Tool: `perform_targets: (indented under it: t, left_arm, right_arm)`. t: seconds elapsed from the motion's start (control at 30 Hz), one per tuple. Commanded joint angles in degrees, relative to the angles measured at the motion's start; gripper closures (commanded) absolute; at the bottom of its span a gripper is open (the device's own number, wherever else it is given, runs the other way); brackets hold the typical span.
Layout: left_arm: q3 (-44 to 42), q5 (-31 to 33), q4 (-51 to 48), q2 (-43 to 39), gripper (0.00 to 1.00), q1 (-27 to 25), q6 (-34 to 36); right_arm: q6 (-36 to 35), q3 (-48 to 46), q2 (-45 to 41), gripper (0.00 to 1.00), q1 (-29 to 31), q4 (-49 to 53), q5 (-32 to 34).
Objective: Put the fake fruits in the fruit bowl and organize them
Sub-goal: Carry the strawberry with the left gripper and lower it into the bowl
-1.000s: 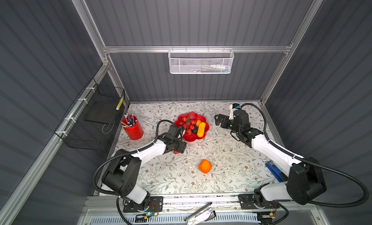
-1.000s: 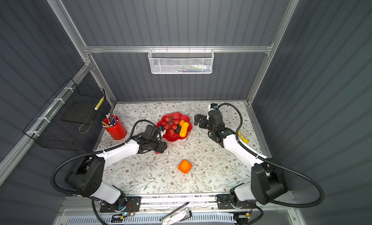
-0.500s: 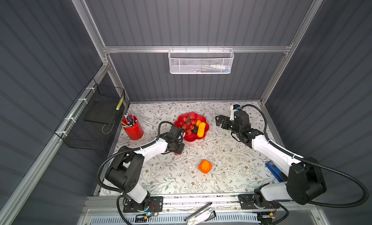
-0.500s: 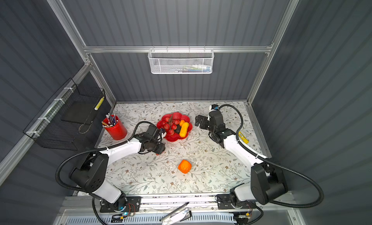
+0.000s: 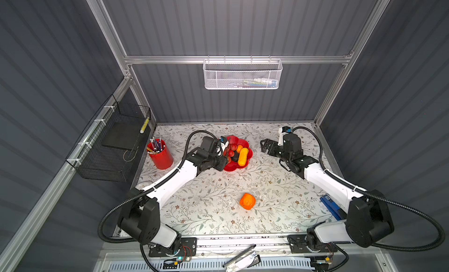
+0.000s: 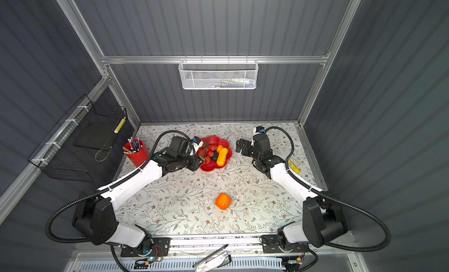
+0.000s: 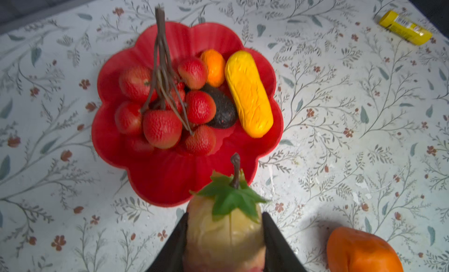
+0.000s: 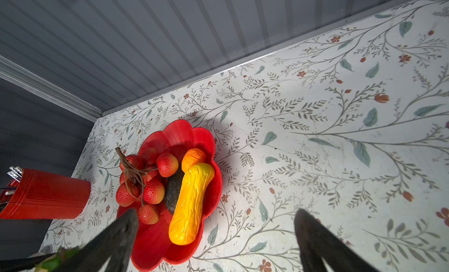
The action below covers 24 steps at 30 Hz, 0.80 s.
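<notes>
Everything sits on a matte floral-print surface [image 5: 206, 197], all leafy twigs and little rust flowers. The biggest thing on it is the fruit bowl [image 7: 170, 190]: glossy red, shallow, scalloped like a flower, toward the back middle. A ribbed red pencil cup [image 5: 161, 156] stands well off to its left.

The right tool [image 8: 216, 212] is spread wide with nothing in it, just beside the bowl. The left tool [image 7: 224, 219] is clamped on a pale yellow fruit [image 7: 223, 236] (waxy skin, jagged green leaf, brown stem), with both black fingers flat against its sides. It's right at the bowl's opposite rim, and the fruit is lifted clear of the surface.

In the bowl:
- a bunch of red berries [image 7: 161, 127], bumpy skins on brown woody twigs
- a long yellow-orange squash [image 7: 249, 94], wrinkly and shiny
- a dark pebbly avocado [image 7: 223, 110] tucked against the squash
- a small orange [image 7: 213, 66] at the squash's end

The lumpy orange pepper [image 5: 247, 201] sits alone on the surface, well in front of the bowl. A small yellow tube [image 7: 405, 27] lies near the right edge.
</notes>
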<state>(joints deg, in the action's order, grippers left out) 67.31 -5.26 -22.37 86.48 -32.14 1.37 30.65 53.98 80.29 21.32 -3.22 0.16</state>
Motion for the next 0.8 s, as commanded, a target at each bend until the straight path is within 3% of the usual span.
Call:
perform_targets:
  t: [0.0,0.17,0.43,0.77]
  left_arm:
    - [4.6,-2.2,0.7,5.5,0.68,0.3,3.6]
    - [10.1,-5.6,2.6,13.4,0.68,0.2,4.3]
    - [13.2,-3.3,5.0,21.5,0.64,-0.7,5.4]
    - [17.0,0.7,2.8,25.6,0.48,-1.0,3.4]
  right_arm:
    - [0.0,-0.7,-1.1,0.01,-0.3,0.2,-0.3]
    - [-0.7,-1.7,-2.8,0.01,-0.7,0.8,0.3]
    - [-0.8,-3.2,-4.2,0.01,-1.8,1.0,0.0]
    - [-0.8,-3.4,-4.3,0.01,-2.8,1.0,-0.5]
